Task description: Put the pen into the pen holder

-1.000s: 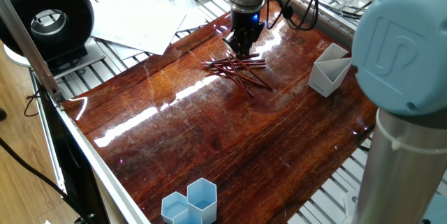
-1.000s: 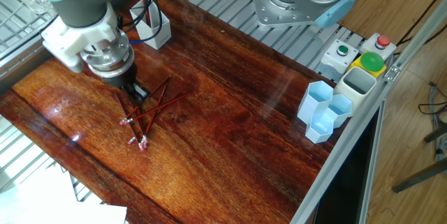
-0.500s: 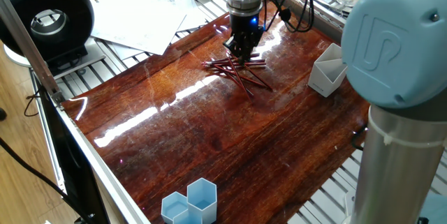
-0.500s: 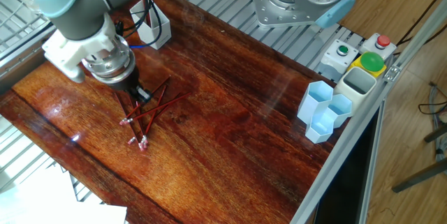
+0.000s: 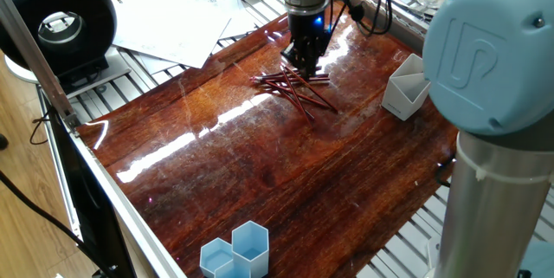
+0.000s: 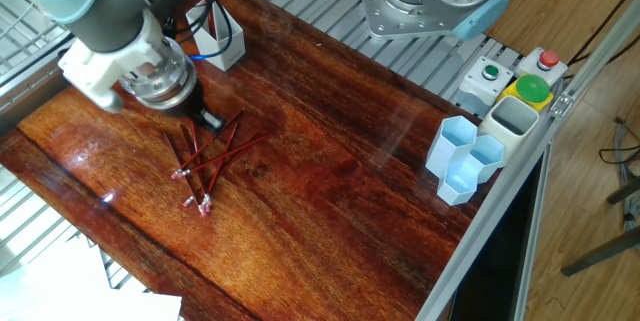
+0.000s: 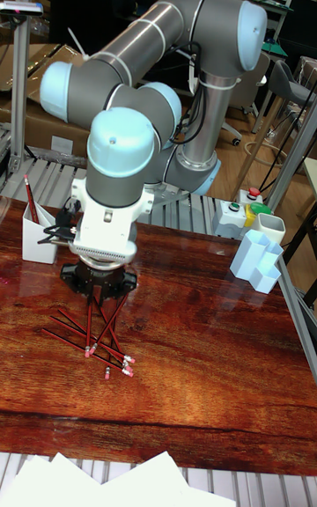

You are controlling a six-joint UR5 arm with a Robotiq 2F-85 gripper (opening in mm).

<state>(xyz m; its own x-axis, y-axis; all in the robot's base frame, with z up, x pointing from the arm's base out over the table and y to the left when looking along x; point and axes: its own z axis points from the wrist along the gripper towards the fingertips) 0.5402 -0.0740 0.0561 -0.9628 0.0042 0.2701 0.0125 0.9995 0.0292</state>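
Observation:
Several dark red pens (image 5: 294,85) lie crossed in a pile on the wooden table; the pile also shows in the other views (image 6: 205,161) (image 7: 92,335). My gripper (image 5: 303,60) (image 6: 205,119) (image 7: 93,289) hangs just above the pile's far end. Its fingers are close together, and no pen is between them. The pen holder (image 5: 407,87) (image 6: 222,43) (image 7: 40,236) is a white angular cup to the side of the pile, with one red pen (image 7: 31,199) standing in it.
Light blue hexagonal cups (image 5: 235,252) (image 6: 465,156) (image 7: 260,265) stand at the opposite table edge. Paper sheets (image 5: 177,22) and a black round device (image 5: 56,27) lie beyond the table's edge. A button box (image 6: 515,76) sits by the arm's base (image 6: 430,1).
The gripper has shifted a little toward the pen holder. The pile itself looks nearly unchanged.

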